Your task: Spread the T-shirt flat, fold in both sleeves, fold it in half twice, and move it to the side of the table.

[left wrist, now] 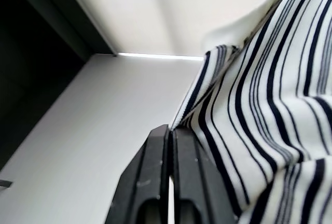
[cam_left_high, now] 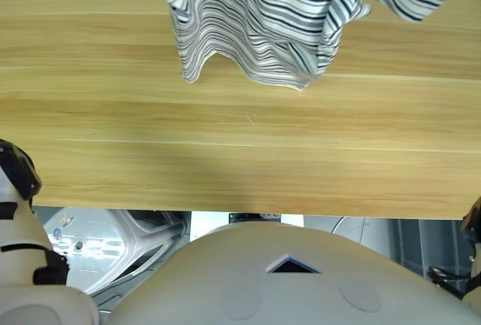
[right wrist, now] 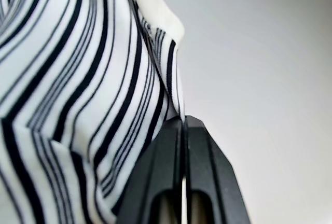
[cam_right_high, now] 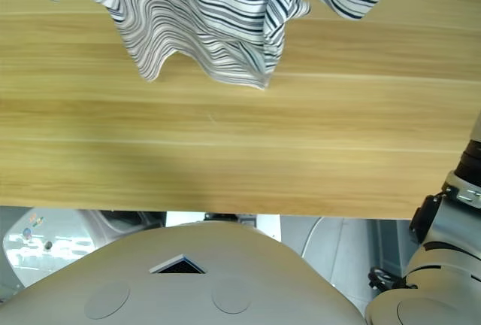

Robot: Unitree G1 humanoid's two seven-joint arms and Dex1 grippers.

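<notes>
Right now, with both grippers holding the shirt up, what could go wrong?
1. The left gripper and right gripper each pinch only a thin bit of the T-shirt near its edge; it might slip free.
2. The T-shirt hangs in deep folds over the table, so lowered as is, it could land creased rather than flat.

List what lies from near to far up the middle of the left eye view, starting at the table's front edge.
Near edge of the table → its bare wooden top → striped T-shirt, bunched in folds and running off the far edge of the view.
</notes>
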